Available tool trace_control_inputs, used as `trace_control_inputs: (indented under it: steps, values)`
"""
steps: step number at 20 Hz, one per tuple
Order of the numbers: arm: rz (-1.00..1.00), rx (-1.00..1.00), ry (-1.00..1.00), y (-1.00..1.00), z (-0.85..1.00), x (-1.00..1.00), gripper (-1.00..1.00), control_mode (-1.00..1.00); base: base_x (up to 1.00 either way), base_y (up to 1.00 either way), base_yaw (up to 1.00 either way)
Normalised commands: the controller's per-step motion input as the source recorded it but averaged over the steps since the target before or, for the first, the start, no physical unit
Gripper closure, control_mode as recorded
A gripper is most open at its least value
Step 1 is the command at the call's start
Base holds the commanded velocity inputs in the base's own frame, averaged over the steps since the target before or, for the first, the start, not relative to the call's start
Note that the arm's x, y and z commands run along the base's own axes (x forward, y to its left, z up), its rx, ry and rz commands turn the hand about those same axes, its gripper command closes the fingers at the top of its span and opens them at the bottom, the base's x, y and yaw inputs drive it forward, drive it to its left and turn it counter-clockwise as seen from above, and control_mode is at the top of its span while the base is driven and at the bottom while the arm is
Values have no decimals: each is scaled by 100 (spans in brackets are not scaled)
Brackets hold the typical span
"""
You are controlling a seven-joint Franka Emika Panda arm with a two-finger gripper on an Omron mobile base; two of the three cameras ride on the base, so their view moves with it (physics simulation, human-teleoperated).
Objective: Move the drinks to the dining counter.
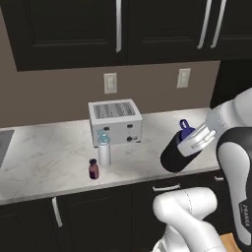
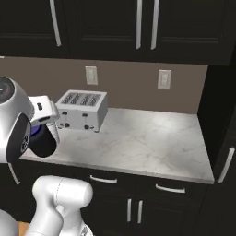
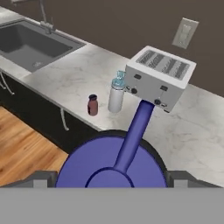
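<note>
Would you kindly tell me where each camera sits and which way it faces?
Left base view: behind the arm's left, facing the grey-veined marble worktop; white arm lower right, pincer around the wide black blue-capped bottle.
Right base view: behind its right, same worktop; arm lower left.
Hand view: looks down along the pincer over the bottle's cap.
All share the white boxy toaster.

Even soft light, faint shadows, slightly blurry.

1. A white toaster point(image 2: 82, 110) stands on the marble worktop point(image 2: 152, 143) at about ten o'clock.
2. At nine o'clock, the gripper point(image 2: 46, 120) grips the wide black bottle point(image 2: 44, 143) just below its blue cap, above the worktop's front edge.
</note>
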Motion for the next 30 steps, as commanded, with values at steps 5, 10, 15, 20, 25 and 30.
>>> trace_control_inputs:
  steps: [5,10,15,20,25,30]
  values:
    - [0,0,0,0,0,0,100,100,-70,12,-6]
    - [0,0,0,0,0,0,100,100,-34,76,0]
    - [0,0,0,0,0,0,100,100,-39,100,18]
    - [0,0,0,0,0,0,100,100,-5,40,83]
    - [0,0,0,0,0,0,100,100,0,0,100]
    - [0,0,0,0,0,0,100,100,3,0,100]
